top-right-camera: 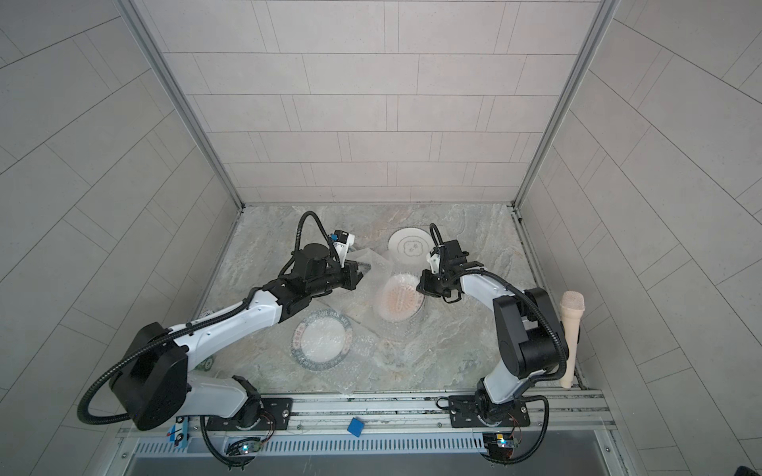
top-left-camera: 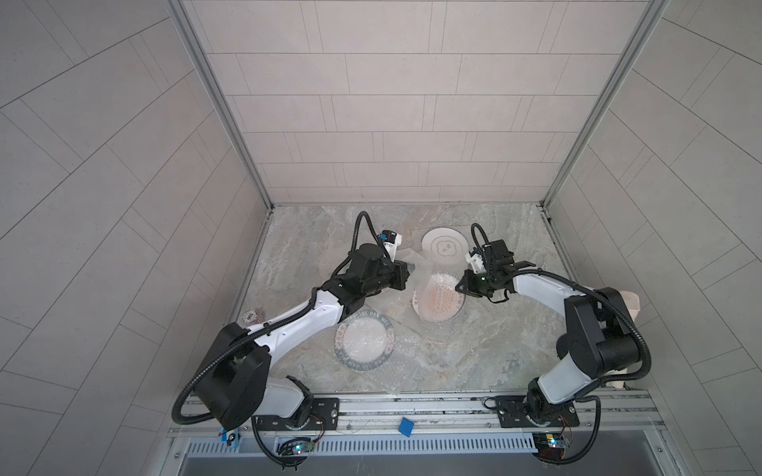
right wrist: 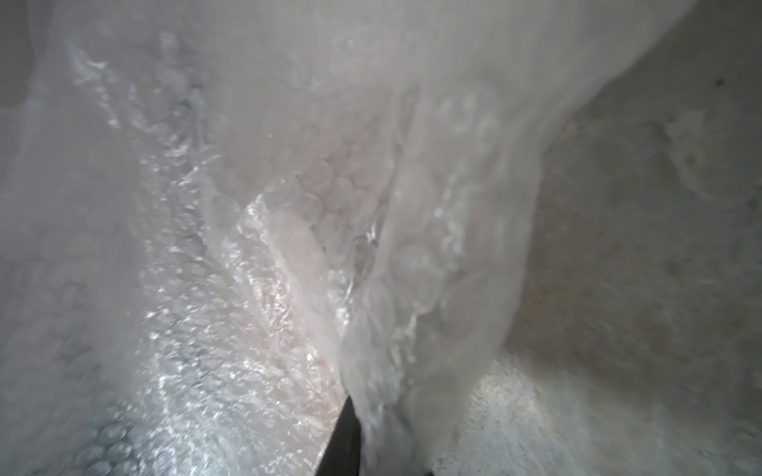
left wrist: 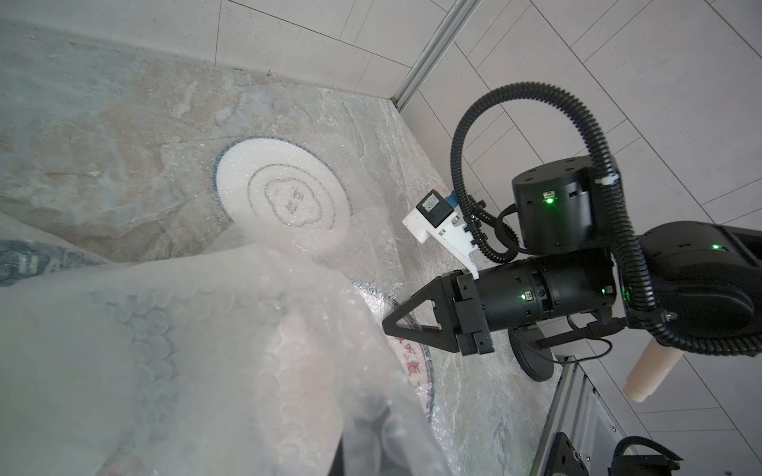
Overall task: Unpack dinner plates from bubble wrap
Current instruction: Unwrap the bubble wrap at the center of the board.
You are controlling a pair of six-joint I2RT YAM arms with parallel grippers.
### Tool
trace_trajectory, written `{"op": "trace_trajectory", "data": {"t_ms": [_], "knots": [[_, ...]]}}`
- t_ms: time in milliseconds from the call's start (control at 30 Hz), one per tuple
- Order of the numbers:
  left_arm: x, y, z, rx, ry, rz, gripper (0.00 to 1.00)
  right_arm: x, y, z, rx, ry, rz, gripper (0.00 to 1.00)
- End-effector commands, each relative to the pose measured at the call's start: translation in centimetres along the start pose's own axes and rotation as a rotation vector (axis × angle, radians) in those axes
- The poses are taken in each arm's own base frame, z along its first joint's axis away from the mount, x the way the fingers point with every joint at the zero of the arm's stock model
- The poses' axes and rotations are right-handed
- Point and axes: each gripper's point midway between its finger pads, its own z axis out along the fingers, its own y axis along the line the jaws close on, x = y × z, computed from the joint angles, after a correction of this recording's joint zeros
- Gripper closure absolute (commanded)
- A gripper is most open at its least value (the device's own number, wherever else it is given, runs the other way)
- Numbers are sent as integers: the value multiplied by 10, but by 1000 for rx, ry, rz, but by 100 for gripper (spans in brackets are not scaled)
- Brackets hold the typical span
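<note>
A sheet of bubble wrap (top-left-camera: pixel 424 275) rises off the dinner plate with the orange sunburst centre (top-left-camera: pixel 439 304), mid-table in both top views. My left gripper (top-left-camera: pixel 412 274) is shut on the sheet's left side and holds it up. In the left wrist view the wrap (left wrist: pixel 206 350) veils the jaws. My right gripper (top-left-camera: pixel 458 286) is at that plate's right rim. In the right wrist view wrap (right wrist: pixel 288 185) runs down beside one dark finger (right wrist: pixel 344 437); the other finger is hidden. A plate with grey rings (top-left-camera: pixel 443 247) lies under wrap behind. A green-rimmed plate (top-left-camera: pixel 365 342) lies under wrap in front.
More loose bubble wrap (top-left-camera: pixel 396 381) lies near the table's front edge. A pinkish club-shaped thing (top-right-camera: pixel 571 329) stands beyond the right arm, by the right wall. A small green patterned roll (top-left-camera: pixel 250 316) sits at the left edge. A blue square (top-left-camera: pixel 406 426) rests on the front rail.
</note>
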Motion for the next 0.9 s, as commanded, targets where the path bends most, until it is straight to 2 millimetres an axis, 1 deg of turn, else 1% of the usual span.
{"op": "trace_trajectory", "data": {"t_ms": [0,33,167,200,233,300,367,500,567,633,667,700,767,833,867], "knots": [[-9,-11,1,-1,-13,57,100,2,-22,5,123,23,3,72],[-7,-11,1,-8,-7,60,100,3,-24,6,132,28,5,66],[-1,-4,0,-44,5,62,100,1,-28,9,145,27,17,49],[1,-2,0,-57,12,63,100,0,-28,9,147,28,19,47],[4,0,0,-67,21,67,100,-1,-28,8,150,26,23,44],[8,3,0,-83,34,70,100,-5,-30,5,165,15,35,34],[11,6,0,-94,47,71,100,-9,-35,-2,187,3,63,28],[13,8,0,-100,56,73,100,-23,-55,-31,279,-68,141,19],[15,9,1,-101,59,72,100,-29,-61,-46,314,-105,165,19],[15,7,3,-92,64,70,100,-34,-62,-65,359,-144,162,18],[15,6,4,-86,67,72,100,-37,-57,-74,362,-159,153,19],[16,4,4,-74,73,73,100,-41,-46,-82,333,-179,135,20],[19,-2,6,-42,88,79,100,-48,-12,-97,253,-214,81,20],[24,-11,9,1,109,92,100,-54,35,-108,157,-222,16,19],[27,-14,10,18,119,98,100,-54,55,-109,119,-214,-4,18]]}}
